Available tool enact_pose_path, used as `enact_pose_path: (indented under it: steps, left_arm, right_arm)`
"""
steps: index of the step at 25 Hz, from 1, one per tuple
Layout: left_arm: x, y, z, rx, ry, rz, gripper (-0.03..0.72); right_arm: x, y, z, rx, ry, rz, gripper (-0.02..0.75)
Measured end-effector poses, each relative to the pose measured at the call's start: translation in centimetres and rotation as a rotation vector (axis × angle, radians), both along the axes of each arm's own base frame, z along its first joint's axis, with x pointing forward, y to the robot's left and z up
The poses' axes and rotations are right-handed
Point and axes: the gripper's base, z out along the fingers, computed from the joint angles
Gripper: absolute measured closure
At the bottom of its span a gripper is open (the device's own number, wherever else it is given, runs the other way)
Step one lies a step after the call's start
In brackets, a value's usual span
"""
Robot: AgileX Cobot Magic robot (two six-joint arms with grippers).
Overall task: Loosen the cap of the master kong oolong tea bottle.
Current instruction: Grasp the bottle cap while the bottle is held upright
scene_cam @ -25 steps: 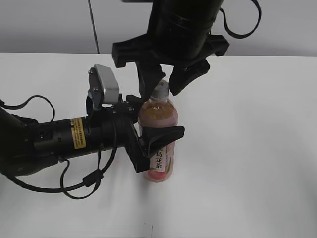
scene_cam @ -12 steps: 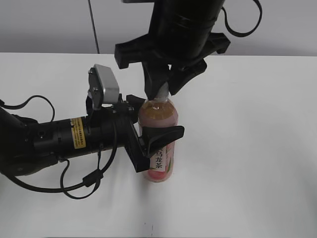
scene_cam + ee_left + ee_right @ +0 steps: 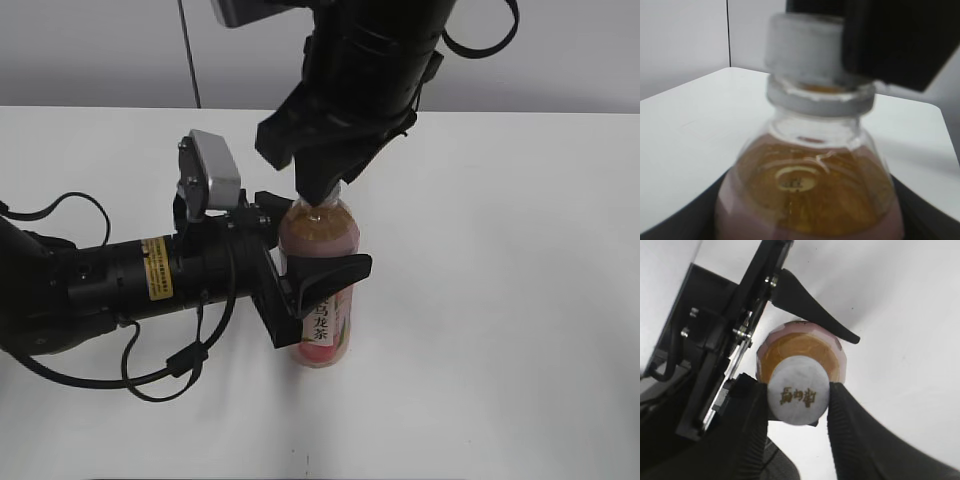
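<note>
Finding 1: the master kong oolong tea bottle [image 3: 318, 290] stands upright on the white table [image 3: 500, 300], directly below the right pincer [image 3: 322, 192] and clamped at mid-body by the left pincer [image 3: 315, 285]. The 2 left jaws sit on opposite sides of the label, holding the body from the side.

Finding 2: the right pincer comes down from above and is closed on the cap [image 3: 798, 396]. In the right wrist view both ribbed pads [image 3: 850, 435] press against the cap's rim, 1 on each side, with the printed top showing between them. The left wrist view confirms a dark jaw against the cap's side.

Assessment: the step in hand appears to be the twist itself. To do it well, the right wrist should rotate about the bottle's own axis, keeping the pads level on the ribbed rim so they do not ride off the top. The left pincer must hold firm without crushing the soft wall. Risk: the bottle may turn with the cap.
</note>
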Motion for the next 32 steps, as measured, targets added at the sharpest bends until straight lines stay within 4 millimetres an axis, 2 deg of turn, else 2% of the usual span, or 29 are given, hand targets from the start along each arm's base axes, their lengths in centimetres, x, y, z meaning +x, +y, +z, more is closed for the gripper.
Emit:
enact_pose_path:
  steps: [10, 28, 32]
  left_arm:
    - [-0.05, -0.02, 0.0, 0.001, -0.002, -0.006, 0.231]
    - [-0.19, -0.06, -0.01, 0.006, -0.015, -0.024, 0.231]
    - [-0.26, -0.08, -0.02, 0.008, -0.02, -0.033, 0.231]
  right_arm:
    - [0.07, -0.11, 0.04, -0.084, -0.148, 0.522, 0.456]
    - [0.09, -0.17, 0.14, -0.193, -0.347, 1.248, 0.457]
    - [0.07, -0.18, 0.19, -0.222, -0.402, 1.453, 0.457]
